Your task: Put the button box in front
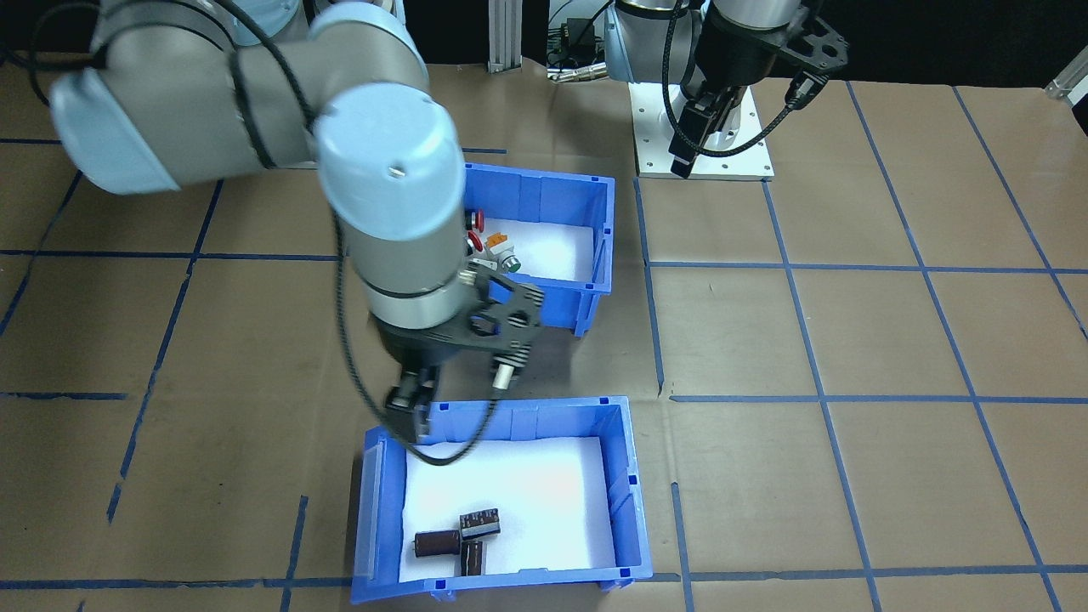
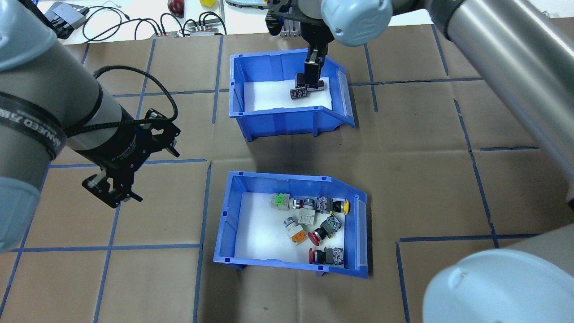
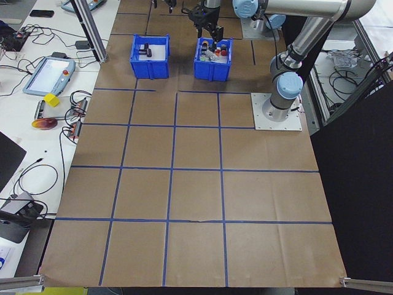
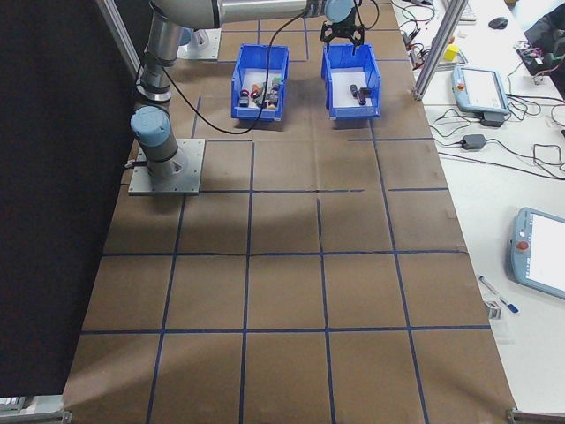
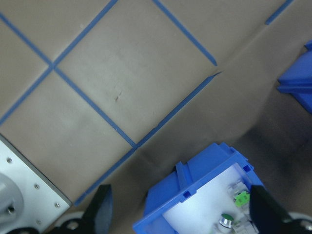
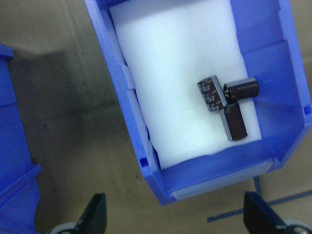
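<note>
Blue plastic marks both bins, so pick the right one: your target is the blue sloped-front button box (image 2: 291,226) with its white foam liner and red, orange, green and yellow push-button switches, sitting on the brown paper-covered tabletop (image 2: 426,170) nearer the robot's base. The matching blue capacitor bin (image 2: 287,96), holding dark brown cylinders, lies beyond it, on the operators' side.

Your right pincer (image 2: 313,83) hangs over the rear edge of that capacitor bin, fingers spread wide in its wrist view and holding nothing. Your left pincer (image 2: 114,190) hovers above bare tabletop just off the button box's left wall, also spread and empty; its wrist camera catches only a corner of the box.

I judge the left arm the nearer one: the box lies to its right. The box's long axis runs across the table, sloped front toward the robot's right, so the near wall probably offers the easiest rim to pinch.
</note>
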Robot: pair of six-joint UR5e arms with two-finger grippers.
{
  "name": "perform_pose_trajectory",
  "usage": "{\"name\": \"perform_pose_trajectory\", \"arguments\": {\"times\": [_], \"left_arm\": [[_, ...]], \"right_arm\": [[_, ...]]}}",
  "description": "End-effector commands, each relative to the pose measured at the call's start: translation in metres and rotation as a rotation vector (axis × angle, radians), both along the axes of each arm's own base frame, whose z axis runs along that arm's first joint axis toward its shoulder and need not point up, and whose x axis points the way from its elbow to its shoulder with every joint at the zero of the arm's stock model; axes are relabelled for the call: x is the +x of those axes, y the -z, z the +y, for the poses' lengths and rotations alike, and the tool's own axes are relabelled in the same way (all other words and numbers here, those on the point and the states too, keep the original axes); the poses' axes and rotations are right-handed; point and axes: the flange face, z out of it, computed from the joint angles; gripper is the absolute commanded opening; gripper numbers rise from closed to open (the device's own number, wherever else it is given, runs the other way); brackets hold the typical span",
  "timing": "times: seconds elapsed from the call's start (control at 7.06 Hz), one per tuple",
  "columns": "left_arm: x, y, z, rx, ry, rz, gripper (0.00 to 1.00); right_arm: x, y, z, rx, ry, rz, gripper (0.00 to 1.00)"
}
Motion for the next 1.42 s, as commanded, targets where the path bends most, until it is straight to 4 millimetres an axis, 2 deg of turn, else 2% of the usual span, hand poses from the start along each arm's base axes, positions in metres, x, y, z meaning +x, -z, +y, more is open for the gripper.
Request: {"name": "perform_pose_trajectory", "arguments": {"times": [0.0,0.14,0.28,0.42,0.57,0.85,0.99,1.13,1.27], "left_arm": [[-0.022,0.044,0.056,0.073,-0.3,0.059,0.99],[-0.044,0.06,0.067,0.082,-0.39,0.053,0.99],[-0.066,0.079,0.074,0.081,-0.398,0.05,0.99],[-0.087,0.102,0.072,0.083,-0.437,0.042,0.98],[-0.108,0.122,0.075,0.122,-0.42,0.009,0.98],[-0.133,0.15,0.08,0.173,-0.427,-0.036,0.98],[-0.14,0.155,0.075,0.153,-0.439,-0.018,0.99],[-0.145,0.162,0.075,0.158,-0.43,-0.03,0.99],[-0.151,0.164,0.068,0.12,-0.43,0.003,0.99]], "right_arm": [[0.066,0.036,0.0,0.029,-0.125,-0.006,1.0],[0.086,0.054,0.009,0.055,-0.157,0.004,1.0],[0.087,0.059,0.013,0.066,-0.173,0.007,1.0],[0.085,0.067,0.017,0.084,-0.209,0.015,1.0],[0.08,0.09,0.022,0.116,-0.212,0.025,1.0],[0.079,0.127,0.026,0.076,-0.199,0.019,1.0],[0.08,0.143,0.022,0.013,-0.197,0.002,1.0],[0.079,0.155,0.027,0.02,-0.197,0.003,1.0],[0.077,0.153,0.028,0.015,-0.196,0.006,0.84]]}}
